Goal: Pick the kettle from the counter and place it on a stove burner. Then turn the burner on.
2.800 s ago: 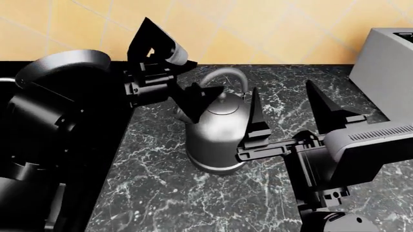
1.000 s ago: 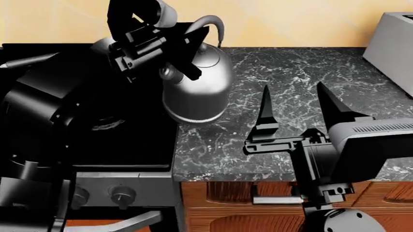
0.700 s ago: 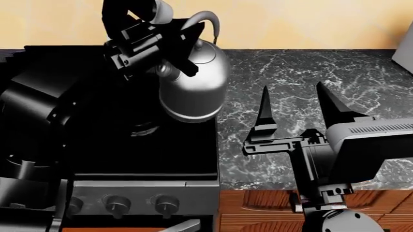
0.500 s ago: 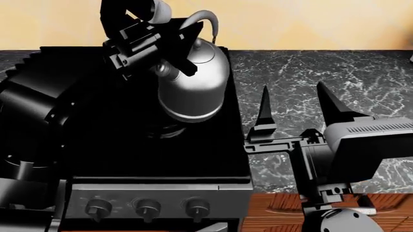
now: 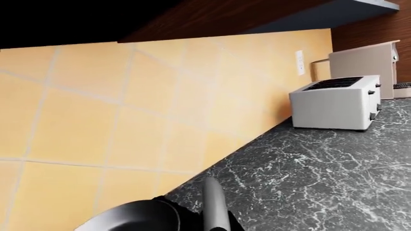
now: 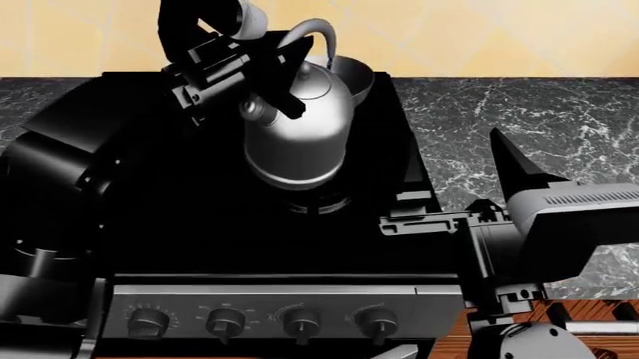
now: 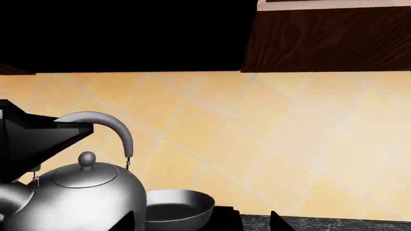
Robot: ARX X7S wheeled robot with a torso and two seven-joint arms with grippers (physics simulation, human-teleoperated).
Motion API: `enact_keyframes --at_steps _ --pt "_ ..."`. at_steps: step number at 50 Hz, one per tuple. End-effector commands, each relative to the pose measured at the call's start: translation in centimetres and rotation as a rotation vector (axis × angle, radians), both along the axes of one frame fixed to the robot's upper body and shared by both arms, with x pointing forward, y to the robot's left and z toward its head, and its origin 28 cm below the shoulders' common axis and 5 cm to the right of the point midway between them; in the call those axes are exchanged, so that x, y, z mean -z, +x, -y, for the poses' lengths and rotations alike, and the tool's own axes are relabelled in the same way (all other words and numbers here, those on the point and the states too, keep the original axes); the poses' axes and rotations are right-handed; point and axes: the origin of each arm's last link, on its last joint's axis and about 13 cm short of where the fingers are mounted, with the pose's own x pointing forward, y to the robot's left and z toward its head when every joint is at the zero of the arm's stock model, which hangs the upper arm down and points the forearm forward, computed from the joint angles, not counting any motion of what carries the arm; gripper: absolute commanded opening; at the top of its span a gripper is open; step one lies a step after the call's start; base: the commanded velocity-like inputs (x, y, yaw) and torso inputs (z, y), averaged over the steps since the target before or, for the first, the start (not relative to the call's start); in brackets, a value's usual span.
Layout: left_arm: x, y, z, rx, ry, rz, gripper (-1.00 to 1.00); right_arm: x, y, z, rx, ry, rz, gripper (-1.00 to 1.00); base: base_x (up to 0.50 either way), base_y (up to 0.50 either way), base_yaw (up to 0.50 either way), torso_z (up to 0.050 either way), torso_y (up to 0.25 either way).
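The silver-grey kettle (image 6: pixel 296 131) hangs tilted from my left gripper (image 6: pixel 284 71), which is shut on its arched handle (image 6: pixel 304 30). It is over the black stove top (image 6: pixel 190 224), just above a round burner (image 6: pixel 322 203) that peeks out under its base. I cannot tell if it touches the grate. The right wrist view shows the kettle (image 7: pixel 77 199) with a black left finger (image 7: pixel 38 139) by its handle. The left wrist view shows only the handle bar (image 5: pixel 215 204) of the kettle. My right gripper (image 6: pixel 454 179) is open and empty at the stove's right edge, also seen in its wrist view (image 7: pixel 205 224).
A grey pan (image 6: pixel 352 75) sits on the back burner behind the kettle, also in the right wrist view (image 7: pixel 176 209). Several control knobs (image 6: pixel 302 323) line the stove front. The marble counter (image 6: pixel 519 105) lies on both sides. A toaster (image 5: pixel 334 101) stands on the counter by the tiled wall.
The kettle was lifted off the counter by my left gripper. The view has slid left, so the stove is now centred and the kettle hangs over a burner. The right gripper stayed open.
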Motion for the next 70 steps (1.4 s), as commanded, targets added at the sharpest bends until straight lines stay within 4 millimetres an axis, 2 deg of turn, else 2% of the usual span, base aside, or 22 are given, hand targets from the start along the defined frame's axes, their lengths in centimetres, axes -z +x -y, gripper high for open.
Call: enact_keyframes --at_steps 1,22,51,52,70 --pt "-1.3 -0.3 0.7 -0.035 -0.086 0.044 -1.0 0.1 0.0 0.1 -0.022 0.03 0.002 1.0 0.0 0.0 0.0 0.0 0.0" --pt "0.4 0.8 1.7 -0.014 -0.118 0.003 -1.0 0.0 0.0 0.2 -0.026 0.038 0.003 1.0 0.0 0.0 0.0 0.001 0.002" --pt "2.7 0.9 1.4 -0.026 -0.114 -0.055 -1.0 0.1 0.1 0.1 -0.027 0.041 -0.005 1.0 0.0 0.0 0.0 0.0 0.001" --pt "2.6 0.9 1.5 -0.026 -0.118 -0.053 1.0 0.1 0.1 0.2 -0.027 0.041 -0.006 1.0 0.0 0.0 0.0 0.0 0.0" --pt "2.1 0.9 1.3 -0.042 -0.142 -0.038 1.0 0.2 0.1 0.1 -0.033 0.039 -0.01 1.0 0.0 0.0 0.0 0.0 0.0"
